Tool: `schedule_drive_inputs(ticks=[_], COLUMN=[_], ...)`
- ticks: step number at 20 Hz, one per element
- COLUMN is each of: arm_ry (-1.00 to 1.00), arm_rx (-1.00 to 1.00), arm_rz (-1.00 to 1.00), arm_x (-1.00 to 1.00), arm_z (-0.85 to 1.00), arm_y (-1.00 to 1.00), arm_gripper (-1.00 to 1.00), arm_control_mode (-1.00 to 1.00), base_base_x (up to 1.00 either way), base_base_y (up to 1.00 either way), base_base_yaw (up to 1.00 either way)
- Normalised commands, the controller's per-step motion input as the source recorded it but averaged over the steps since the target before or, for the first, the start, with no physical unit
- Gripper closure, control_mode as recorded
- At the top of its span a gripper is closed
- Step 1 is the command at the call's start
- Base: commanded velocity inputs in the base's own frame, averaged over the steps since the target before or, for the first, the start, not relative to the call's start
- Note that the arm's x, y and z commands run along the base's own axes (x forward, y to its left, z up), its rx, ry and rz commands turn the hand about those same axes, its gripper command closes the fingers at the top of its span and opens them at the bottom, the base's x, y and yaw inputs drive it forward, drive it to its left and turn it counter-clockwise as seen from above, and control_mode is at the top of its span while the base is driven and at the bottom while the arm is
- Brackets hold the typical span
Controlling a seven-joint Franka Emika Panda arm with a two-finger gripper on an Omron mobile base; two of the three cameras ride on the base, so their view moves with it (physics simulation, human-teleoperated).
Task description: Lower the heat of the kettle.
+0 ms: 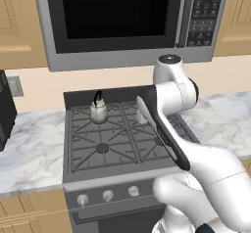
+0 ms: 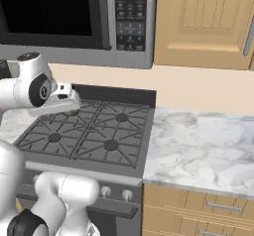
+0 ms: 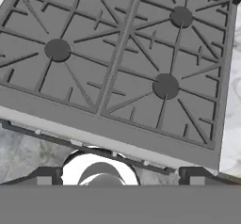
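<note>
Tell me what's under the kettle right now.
The kettle sits on the stove grate, over the rear-left burner position. The burner itself is covered by the kettle's body, so no flame or burner cap can be seen beneath it.

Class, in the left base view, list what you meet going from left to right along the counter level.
Black appliance → marble counter → kettle on the stove's back-left grate → robot arm → marble counter on the right.

Silvery metal kettle (image 1: 98, 112), matt grey stove grates (image 1: 115, 134), veined marble counter (image 2: 203, 148), wooden cabinets (image 2: 208, 22)
</note>
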Motion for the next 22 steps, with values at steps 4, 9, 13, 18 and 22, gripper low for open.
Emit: schedule_drive_inputs(ticks=[4,9,13,18,22], arm_ry=[0.0,0.0,0.01,0.03,0.0], arm_rx=[-0.33,-0.31,-0.31,-0.28,-0.17], arm_rz=[0.28,0.31,0.32,0.4,0.56], arm_x=[-0.54,-0.39,-0.33,-0.24,-0.18], arm_z=[-0.43,-0.38,-0.43,-0.45,-0.49], arm_y=[0.95,0.88,0.73,0.41,0.05], arm_gripper=[-1.0,-1.0,-1.0,-1.0,-1.0], arm_control_mode=[-1.0,-1.0,-1.0,-1.0,-1.0], base_base_x=[0.0,0.0,0.0,0.0,0.0], base_base_y=[0.0,0.0,0.0,0.0,0.0], base_base_yaw=[0.0,0.0,0.0,0.0,0.0])
